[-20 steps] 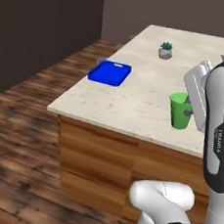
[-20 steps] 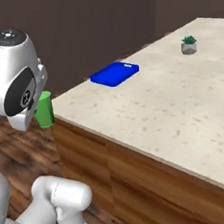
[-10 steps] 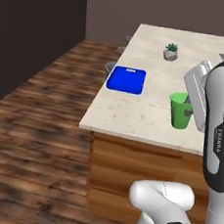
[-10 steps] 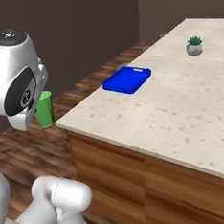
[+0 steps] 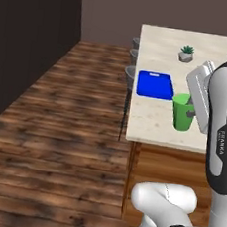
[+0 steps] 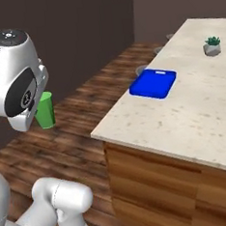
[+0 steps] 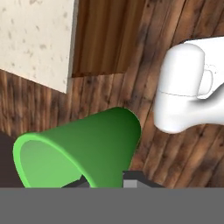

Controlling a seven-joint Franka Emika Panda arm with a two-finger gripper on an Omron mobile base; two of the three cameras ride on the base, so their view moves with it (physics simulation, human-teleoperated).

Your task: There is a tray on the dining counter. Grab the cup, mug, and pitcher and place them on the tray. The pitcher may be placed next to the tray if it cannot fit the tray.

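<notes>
My gripper [image 5: 193,113] is shut on the bright green cup [image 5: 183,112], held upright in the air close to my own arm. The same cup [image 6: 45,109] hangs beside the white arm in the right base view, above the wooden floor and well short of the counter. In the hand view the cup [image 7: 83,148] lies across the frame with its open mouth at the lower left. The blue tray [image 5: 155,85] lies flat on the beige dining counter [image 5: 157,121] near its left edge; from the right it is the tray [image 6: 153,83] near the counter's [image 6: 193,122] corner. Mug and pitcher are out of view.
A small potted plant [image 5: 186,53] in a grey pot stands on the counter beyond the tray, also the plant [image 6: 212,46] at the far right. Grey stools [image 5: 130,75] sit along the counter's left side. Wooden floor [image 5: 54,128] spreads to the left, with a dark wall behind.
The whole scene has shifted in both base views as the base drove: counter and tray now sit more to the right and closer. The cup stays gripped in the same place beside the arm.
</notes>
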